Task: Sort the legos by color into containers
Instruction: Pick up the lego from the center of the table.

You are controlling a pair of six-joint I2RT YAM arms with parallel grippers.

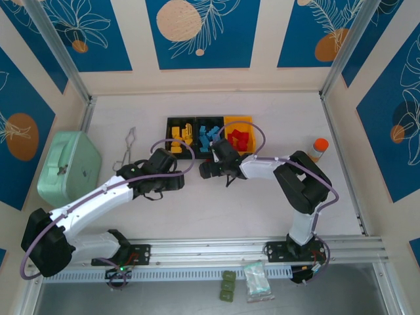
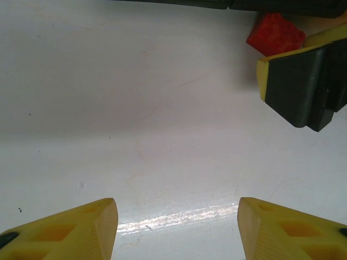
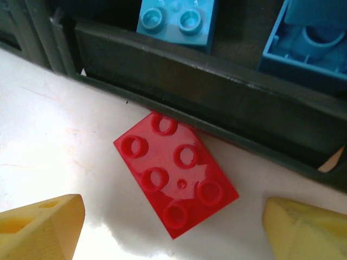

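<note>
Legos lie sorted on a white desk (image 1: 262, 203), all but one of them in the containers (image 1: 209, 120). Two white-and-black arms reach inward from the near edge, their ends close together just in front of the bins. A mint-green lidded box (image 1: 69, 167) sits at the left edge.

The containers stand in a row toward the back. The left black bin (image 1: 169, 122) holds yellow legos (image 1: 180, 134), the middle black bin (image 3: 217, 97) holds blue legos (image 3: 176, 21), and the yellow bin (image 1: 237, 119) on the right holds red legos (image 1: 237, 139).

The right gripper (image 3: 173, 227) hangs low over the desk by the middle bin, its jaws wide, one yellow fingertip on each side of a lone red lego (image 3: 176, 174) without touching it. The left gripper (image 2: 176, 227) hovers nearby with its jaws partly spread and bare desk between them. From its wrist camera the red brick and one black-padded finger (image 2: 303, 81) of the right gripper show at upper right.

An orange-capped bottle (image 1: 319, 149) stands upright at the right side, and metal tongs (image 1: 126, 149) lie between the green box and the bins.

That red lego, six studs up, lies flat on the desk with one corner against the outer wall of the middle bin.
</note>
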